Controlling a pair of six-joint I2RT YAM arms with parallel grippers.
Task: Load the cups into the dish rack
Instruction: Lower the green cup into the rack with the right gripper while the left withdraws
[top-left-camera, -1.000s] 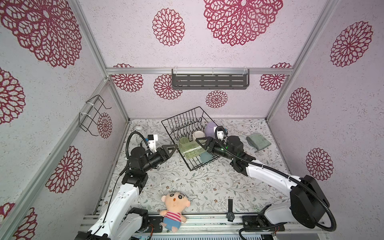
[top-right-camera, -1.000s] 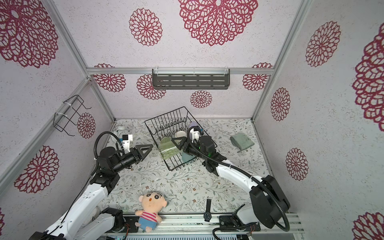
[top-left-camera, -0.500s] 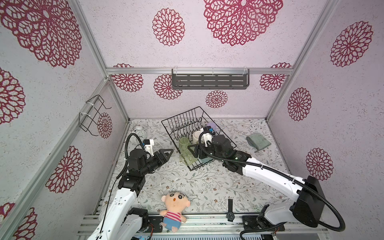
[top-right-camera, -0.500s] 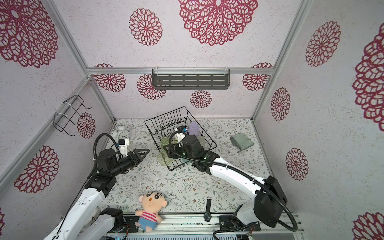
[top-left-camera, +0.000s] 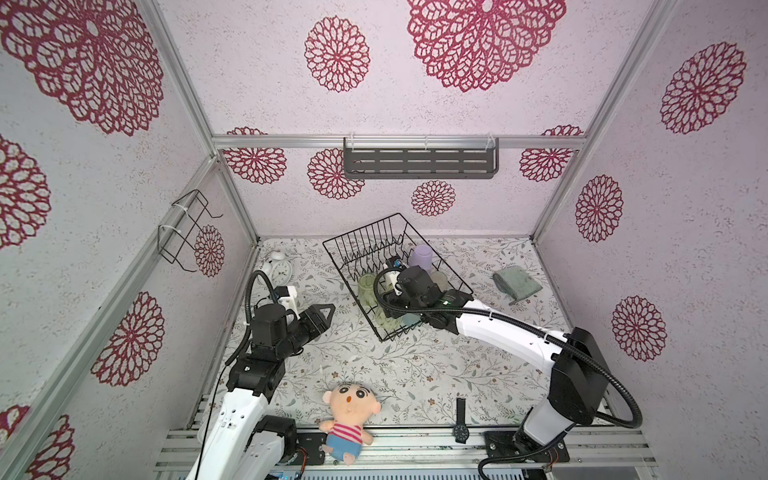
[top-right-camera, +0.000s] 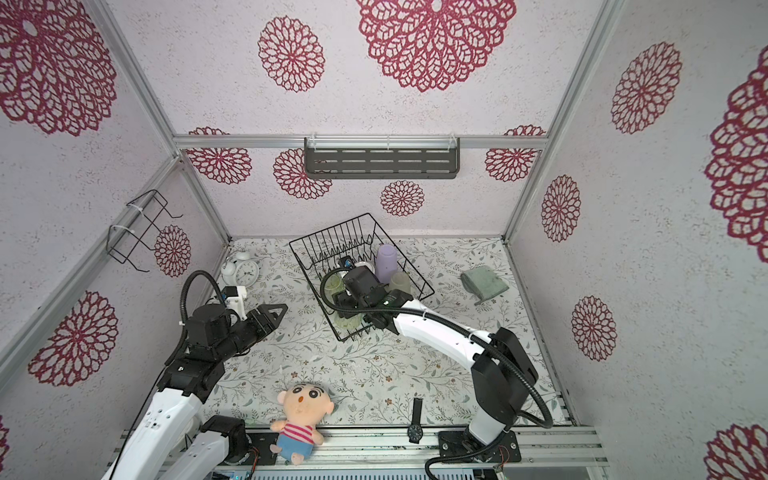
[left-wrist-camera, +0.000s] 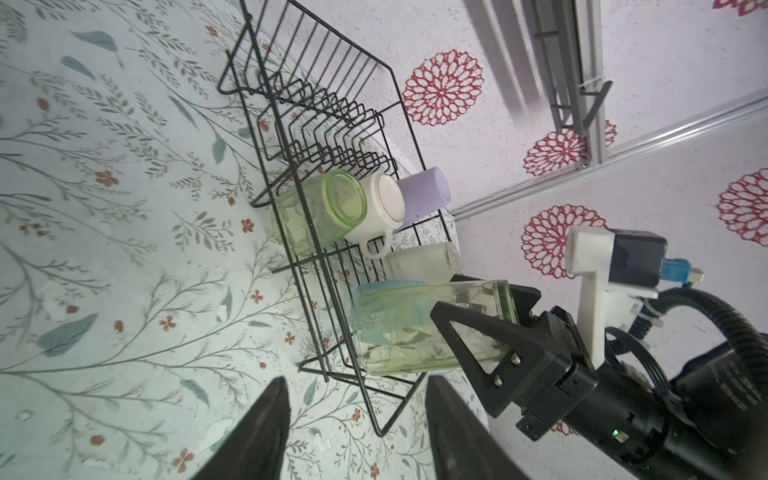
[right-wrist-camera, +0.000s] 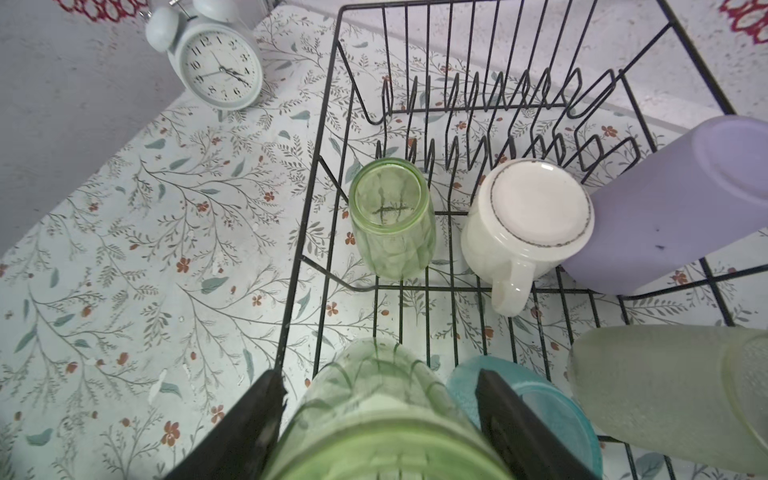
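Left gripper (top-left-camera: 330, 311) spread, empty, hanging clear of dish rack (right-wrist-camera: 301, 257): no risk. Right gripper (right-wrist-camera: 376, 384) clamped on near green tumbler (left-wrist-camera: 399, 332), inverted in the rack's near corner and tight against teal tumbler (right-wrist-camera: 552, 399); can't tell if it's seated. Letting go early could tip it over the rim, and a withdrawing finger could knock the teal one. Frosted tumbler (right-wrist-camera: 665, 390), mug (right-wrist-camera: 536, 212), second green tumbler (right-wrist-camera: 390, 216) and lilac tumbler (right-wrist-camera: 681, 199) are racked behind.

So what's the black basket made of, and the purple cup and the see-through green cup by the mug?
The dish rack looks like thin metal wire coated black: slim bent rods. The lilac tumbler looks like matte plastic: opaque, with a soft sheen. The green tumbler beside the white mug is clear, wires showing through it; glass or plastic, the pictures cannot say.
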